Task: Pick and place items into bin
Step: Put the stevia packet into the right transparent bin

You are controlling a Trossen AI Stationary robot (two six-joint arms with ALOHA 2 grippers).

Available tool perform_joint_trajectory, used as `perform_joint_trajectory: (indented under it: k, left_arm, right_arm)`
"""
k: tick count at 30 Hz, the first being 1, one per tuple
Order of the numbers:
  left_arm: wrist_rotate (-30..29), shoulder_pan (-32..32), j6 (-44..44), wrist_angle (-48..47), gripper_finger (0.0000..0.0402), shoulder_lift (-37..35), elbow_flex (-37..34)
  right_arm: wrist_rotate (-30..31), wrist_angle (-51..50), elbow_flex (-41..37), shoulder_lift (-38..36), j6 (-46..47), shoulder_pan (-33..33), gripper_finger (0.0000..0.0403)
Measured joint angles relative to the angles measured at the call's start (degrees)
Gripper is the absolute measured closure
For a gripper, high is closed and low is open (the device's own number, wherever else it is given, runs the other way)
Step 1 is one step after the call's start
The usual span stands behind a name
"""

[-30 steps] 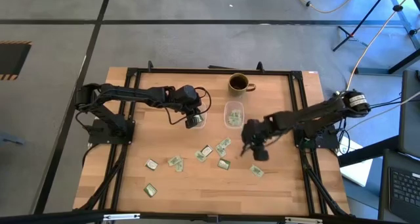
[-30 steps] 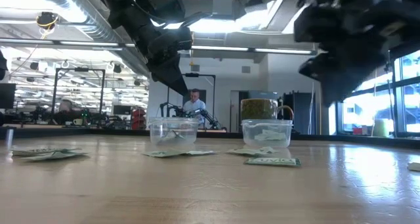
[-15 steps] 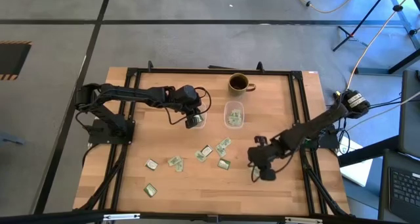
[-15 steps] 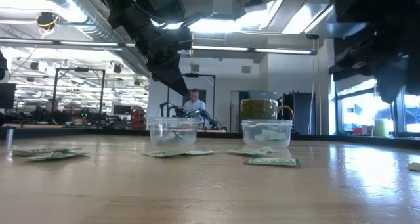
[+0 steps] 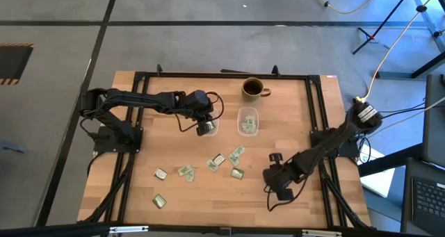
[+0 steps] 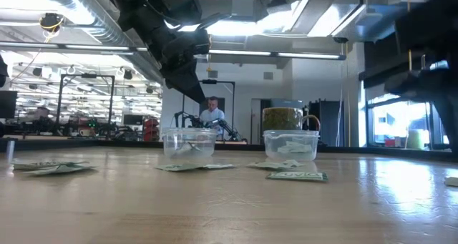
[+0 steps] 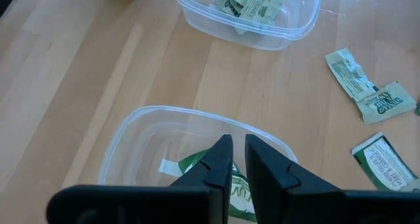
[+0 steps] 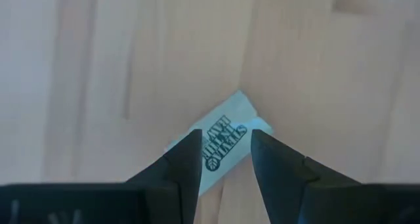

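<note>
Presently catalogued, on wooden table (image 5: 139,174):
- Left gripper (image 7: 237,159): poised over left clear plastic bin (image 7: 141,142), fingers nearly together with a slim gap, nothing pinched; one green-and-white packet (image 7: 239,196) lying in that bin below the tips.
- Second clear bin (image 5: 247,121): just beside the first, near brown mug (image 5: 253,89), several packets inside.
- Right gripper (image 8: 226,152): low over near right part of table, fingers parted astride a single packet (image 8: 223,144) lying flat, not clenched.
- Loose packets (image 5: 236,153): scattered mid-table, more toward near left.
</note>
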Motion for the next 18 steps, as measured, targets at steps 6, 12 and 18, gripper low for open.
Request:
perform_joint_trajectory:
  k: [6,12,18]
  left_arm:
    - [0.0,0.0,-1.1,-0.3,0.0362,0.0,0.0]
    - [0.0,0.0,-1.1,-0.3,0.0365,0.0,0.0]
    - [0.0,0.0,-1.1,-0.3,0.0364,0.0,0.0]
  right_arm:
    - [0.2,0.4,0.2,4.8,-2.3,0.5,0.0268]
    - [0.4,-0.1,0.3,6.6,-2.4,0.5,0.0268]
    - [0.4,-0.3,0.2,6.5,-2.2,0.5,0.0272]
